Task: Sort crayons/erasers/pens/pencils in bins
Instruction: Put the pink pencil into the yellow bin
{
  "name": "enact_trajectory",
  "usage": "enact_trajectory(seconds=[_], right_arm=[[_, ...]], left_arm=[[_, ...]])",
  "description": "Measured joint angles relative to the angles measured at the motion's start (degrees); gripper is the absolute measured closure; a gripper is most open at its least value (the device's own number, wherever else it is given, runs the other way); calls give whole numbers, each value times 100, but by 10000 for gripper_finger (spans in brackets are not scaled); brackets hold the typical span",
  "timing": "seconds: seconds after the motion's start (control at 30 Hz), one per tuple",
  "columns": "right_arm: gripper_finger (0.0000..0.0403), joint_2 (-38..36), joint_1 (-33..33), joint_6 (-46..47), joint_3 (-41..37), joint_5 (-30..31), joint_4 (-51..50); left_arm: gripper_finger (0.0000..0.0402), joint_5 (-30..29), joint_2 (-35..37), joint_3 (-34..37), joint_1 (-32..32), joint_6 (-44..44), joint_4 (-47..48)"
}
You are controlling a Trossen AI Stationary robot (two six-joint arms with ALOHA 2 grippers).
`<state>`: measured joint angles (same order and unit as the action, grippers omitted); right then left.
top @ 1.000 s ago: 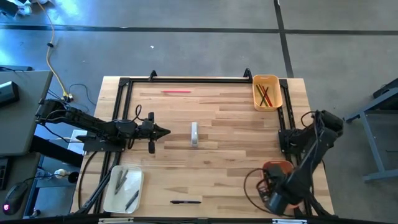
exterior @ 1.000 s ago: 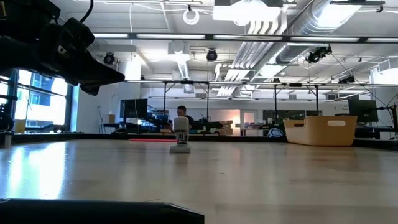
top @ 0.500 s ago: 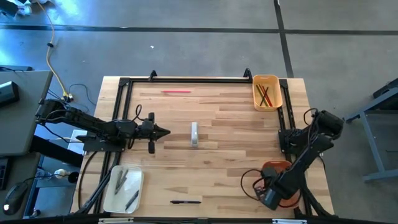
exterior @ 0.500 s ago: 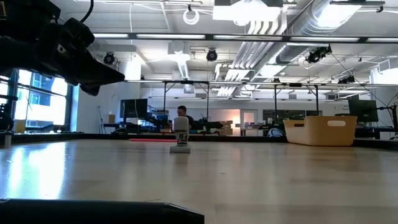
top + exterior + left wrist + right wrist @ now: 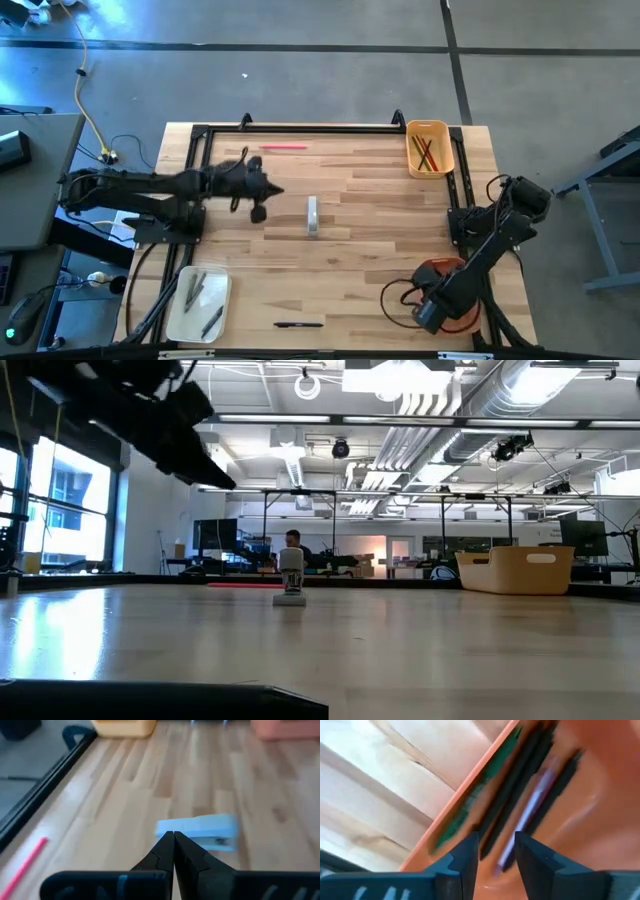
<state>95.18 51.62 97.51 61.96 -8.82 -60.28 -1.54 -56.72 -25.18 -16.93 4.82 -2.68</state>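
Note:
My left gripper is shut and empty. It hangs above the table's left half, pointing at the white stapler, which lies on the wood at mid table. My right gripper is open and points down into the orange bin at the near right. Several dark pens, a green one and a pale one lie in that bin below the fingers. A red pencil lies near the far edge. A black pen lies near the front edge.
The yellow-orange bin at the far right corner holds a few coloured pencils. The cream-white bin at the near left holds a few dark sticks. A black metal frame runs along the far and side edges.
My left gripper has risen and swung toward the far edge and a little right, nearer the stapler, and stays shut. My right arm has sunk over the orange bin and shifted slightly toward the table's left. The stapler, pencil and pen have not moved.

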Motion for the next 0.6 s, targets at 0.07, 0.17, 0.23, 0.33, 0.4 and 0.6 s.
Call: enact_trajectory(seconds=[0.07,0.17,0.23,0.33,0.4,0.6], right_arm=[[288,0,2,-181,299,212,-555],[316,0,2,-387,746,901,-1376],[345,0,0,-637,986,1527,-1658],[391,-38,-71,-1208,1183,2369,-1696],[395,-164,-189,-1639,1163,2869,-1426],[401,-896,-742,-4029,510,3934,716]], left_arm=[[402,282,-279,-470,-444,273,559],[402,510,-827,-1087,-1028,652,1321],[402,639,-1231,-1492,-1353,867,1627],[402,761,-1871,-2034,-1716,1113,2127],[402,836,-2242,-2359,-1894,1288,2398],[402,864,-3122,-3098,-2138,1830,2683]])
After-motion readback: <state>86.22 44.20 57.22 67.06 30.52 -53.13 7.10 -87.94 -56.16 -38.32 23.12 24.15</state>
